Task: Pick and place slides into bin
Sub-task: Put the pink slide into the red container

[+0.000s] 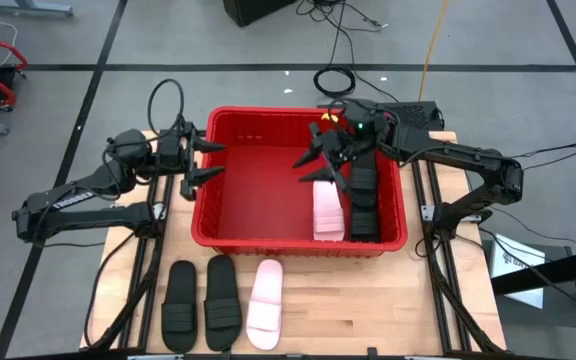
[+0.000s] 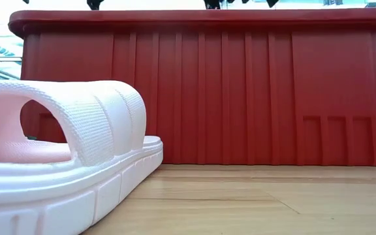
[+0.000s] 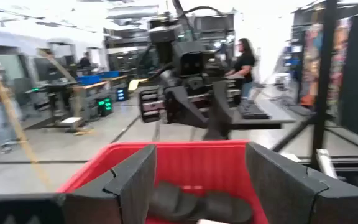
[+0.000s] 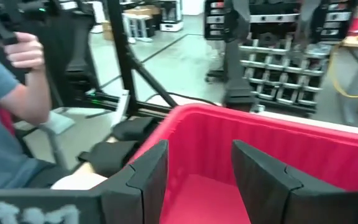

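High view: both arms reach over the bin (image 1: 230, 121), left fingers (image 1: 206, 160) and right fingers (image 1: 316, 165) spread, empty.

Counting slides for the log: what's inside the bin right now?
In the bin: one pale slide and black slides along its right side. The right gripper covers part of them, so the black count is unclear.

1 red bin (image 1: 230, 232), 4 black slides (image 1: 179, 292), 2 pale pink slides (image 1: 265, 290), 2 robot arms (image 1: 78, 195)
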